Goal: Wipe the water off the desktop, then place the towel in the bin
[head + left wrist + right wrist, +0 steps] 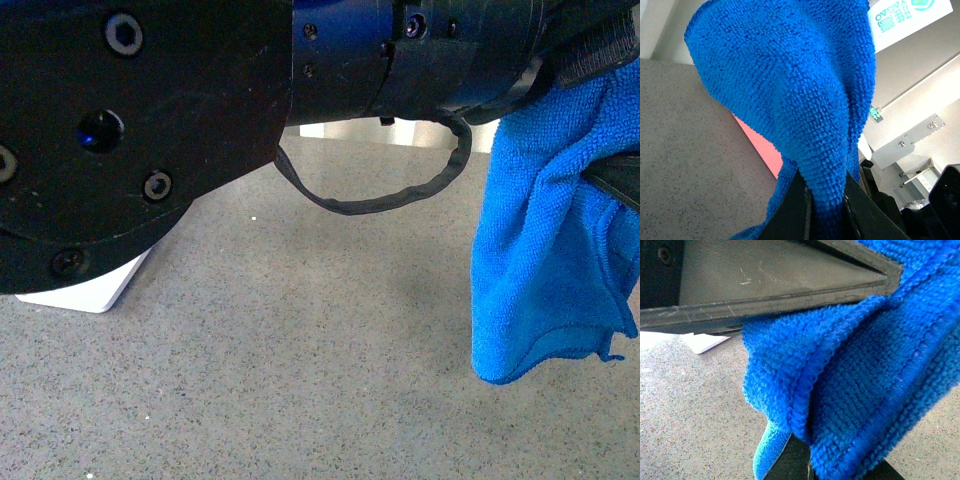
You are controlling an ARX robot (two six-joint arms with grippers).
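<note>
The towel hangs at the right edge of the front view, bunched at the top, its loose hem clear of the desktop below it. In the left wrist view the left gripper is clamped on a thick fold of it at the bottom of the frame. In the right wrist view the right gripper looks pinched on another fold at the bottom edge, though only the tips of its fingers show. The dark wedge across the top of that frame is probably part of the other arm.

No water shows on the speckled surface, so the wiping looks done and the carry to the bin is the step in hand. The bin is in none of the views.

To do that step well:
- Move both arms together, or free one claw first, so the cloth is not stretched between them.
- Lift enough that the hem does not drag.
- Steer clear of the white tray at the left and the slack cable looping under the arm.
- Let go only once the cloth is over the bin's mouth.
</note>
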